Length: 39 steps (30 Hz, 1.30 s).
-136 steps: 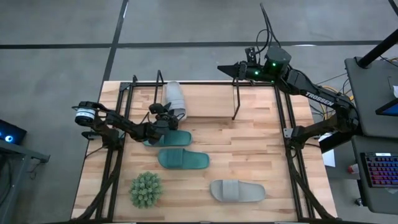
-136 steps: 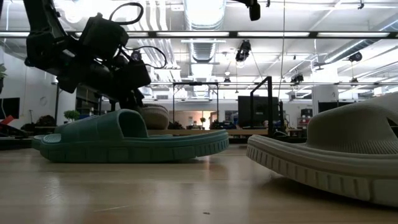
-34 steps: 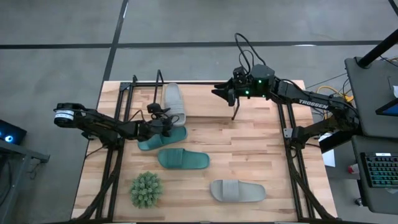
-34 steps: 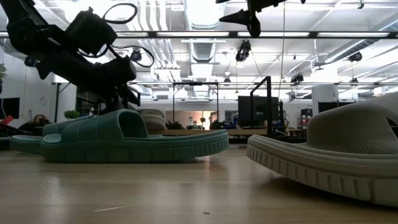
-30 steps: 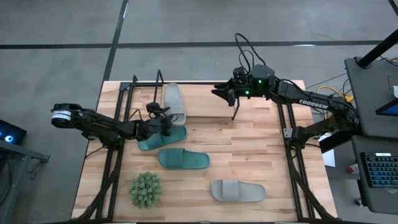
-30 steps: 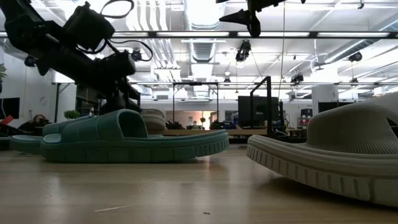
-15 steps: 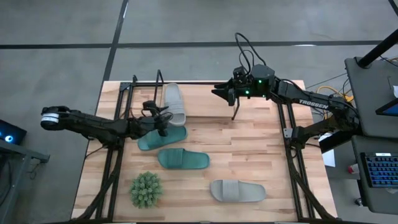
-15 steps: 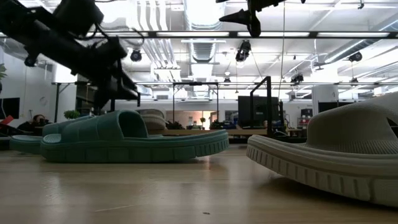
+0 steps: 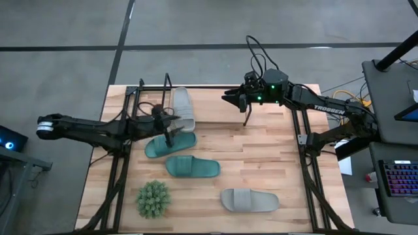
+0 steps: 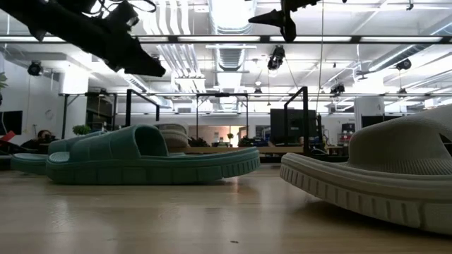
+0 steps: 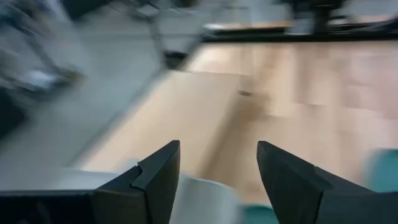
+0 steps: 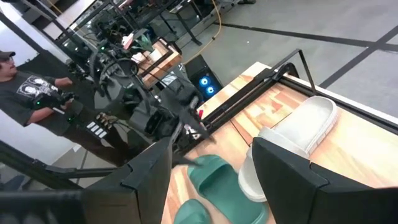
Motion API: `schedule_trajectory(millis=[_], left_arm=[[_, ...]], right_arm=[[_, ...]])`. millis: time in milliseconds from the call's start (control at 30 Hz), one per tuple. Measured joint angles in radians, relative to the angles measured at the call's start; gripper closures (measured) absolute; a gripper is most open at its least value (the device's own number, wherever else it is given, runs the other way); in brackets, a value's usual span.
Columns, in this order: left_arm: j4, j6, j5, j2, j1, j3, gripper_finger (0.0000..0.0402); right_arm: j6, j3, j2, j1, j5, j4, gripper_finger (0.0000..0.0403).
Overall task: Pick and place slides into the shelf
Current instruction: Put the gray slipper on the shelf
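Observation:
One light grey slide lies on the shelf, a low black wire rack with a wood base along the table's far side. Two teal slides and a second grey slide rest sole-down on the table. My left gripper hangs open in the air between the shelved grey slide and the nearer teal one, holding nothing; in the low view it is high at the left. My right gripper stays open above the shelf's right end.
A spiky green plant stands at the near left. Black frame rails run along both table sides. The shelf's upright end loop stands below my right gripper. A person stands beyond the table's left side. Bare wood lies at centre right.
My left gripper has risen away from the teal slide, moved a little toward the table's near side, and rolled and tipped up toward level. Its fingers stay open. The teal slide lies flat but has shifted a little left and turned askew. My right arm has moved lower.

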Motion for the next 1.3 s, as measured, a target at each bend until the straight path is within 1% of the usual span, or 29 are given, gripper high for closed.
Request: schedule_trajectory(millis=[67,100,200,300,400,533,667,833,900,933,1000,1233,1300], left_arm=[[-0.043,-0.087,0.079,-0.002,-0.001,0.017,0.0203],[-0.052,-0.127,0.098,0.001,-0.001,0.024,0.0203],[-0.053,-0.188,0.098,0.018,0.0,0.045,0.0203],[-0.048,-0.183,0.097,0.058,0.0,0.079,0.0206],[-0.051,-0.178,0.098,0.104,0.0,0.124,0.0222],[-0.054,-0.131,0.113,0.16,0.0,0.179,0.0257],[-0.051,-0.103,0.177,0.189,0.0,0.23,0.0301],[-0.049,-0.1,0.251,0.178,-0.001,0.285,0.0366],[-0.052,-0.099,0.257,0.167,-0.001,0.304,0.039],[-0.044,-0.099,0.257,0.159,-0.001,0.313,0.0396],[-0.053,-0.099,0.257,0.143,-0.001,0.324,0.0395],[-0.037,-0.1,0.257,0.081,0.0,0.346,0.0401],[0.008,-0.099,0.257,0.061,0.0,0.346,0.04]], right_arm=[[0.0,0.0,0.0,0.0,0.0,0.0,0.0188],[0.0,0.0,0.0,0.0,0.0,0.0,0.0188],[0.0,0.0,0.0,0.0,0.0,0.0,0.0188],[0.0,-0.001,0.0,0.0,0.0,0.0,0.0188],[0.0,-0.002,-0.001,0.0,0.0,0.0,0.0188],[0.0,-0.002,-0.001,0.0,0.0,0.0,0.0188],[0.0,-0.003,-0.002,0.004,-0.001,0.0,0.0188],[0.003,-0.001,-0.014,0.027,-0.012,-0.01,0.0188],[0.006,0.005,-0.018,0.037,-0.034,-0.025,0.0188],[0.017,0.008,-0.021,0.045,-0.043,-0.032,0.0188],[0.054,0.008,-0.031,0.059,-0.061,-0.039,0.0188],[0.242,0.01,-0.081,0.123,-0.061,-0.064,0.0188],[0.287,0.01,-0.101,0.143,-0.052,-0.067,0.0188]])
